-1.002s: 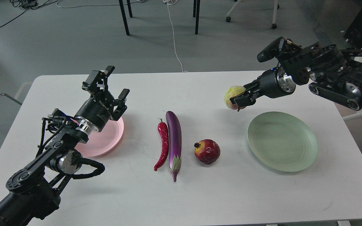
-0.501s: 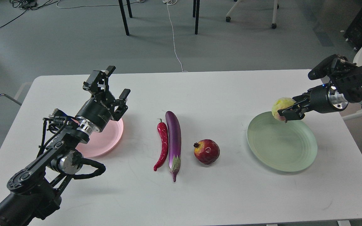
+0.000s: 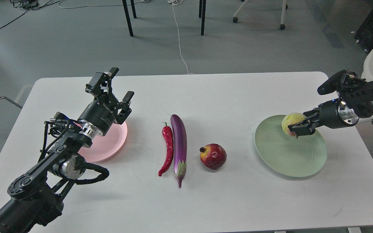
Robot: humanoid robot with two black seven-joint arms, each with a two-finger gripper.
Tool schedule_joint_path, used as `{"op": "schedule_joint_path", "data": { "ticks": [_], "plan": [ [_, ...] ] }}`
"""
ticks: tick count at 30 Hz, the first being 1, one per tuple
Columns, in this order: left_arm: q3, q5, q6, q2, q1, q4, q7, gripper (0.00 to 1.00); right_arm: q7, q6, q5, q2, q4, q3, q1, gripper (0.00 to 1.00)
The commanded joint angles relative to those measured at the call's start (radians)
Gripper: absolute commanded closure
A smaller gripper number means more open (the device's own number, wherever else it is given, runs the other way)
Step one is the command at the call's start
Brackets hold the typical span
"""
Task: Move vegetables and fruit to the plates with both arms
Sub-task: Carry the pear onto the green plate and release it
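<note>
Right tool point(image 3: 298, 128) grips the peach point(image 3: 290, 122) over the green plate point(image 3: 290, 155); lower gently, then release. Left tool point(image 3: 117, 87) gapes wide.

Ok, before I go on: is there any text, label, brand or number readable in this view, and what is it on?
One marking only: pale lettering on the black wrist housing of the left end effector, printed upside down and too small to read for certain.
Right end effector, peach-like fruit, green plate, pink plate, eggplant, chili pepper, pomegranate: no text visible.
</note>
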Motion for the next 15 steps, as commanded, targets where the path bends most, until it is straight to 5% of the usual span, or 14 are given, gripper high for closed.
{"op": "schedule_joint_path", "data": {
  "ticks": [1, 15],
  "plan": [
    [0.0, 0.001, 0.001, 0.001, 0.002, -0.009, 0.001, 0.02, 0.0, 0.0, 0.002, -0.002, 0.005, 0.008, 0.001, 0.05],
    [0.0, 0.001, 0.002, 0.004, 0.011, -0.015, 0.001, 0.02, 0.0, 0.004, 0.014, -0.054, 0.236, 0.126, 0.141, 0.02]
  ]
}}
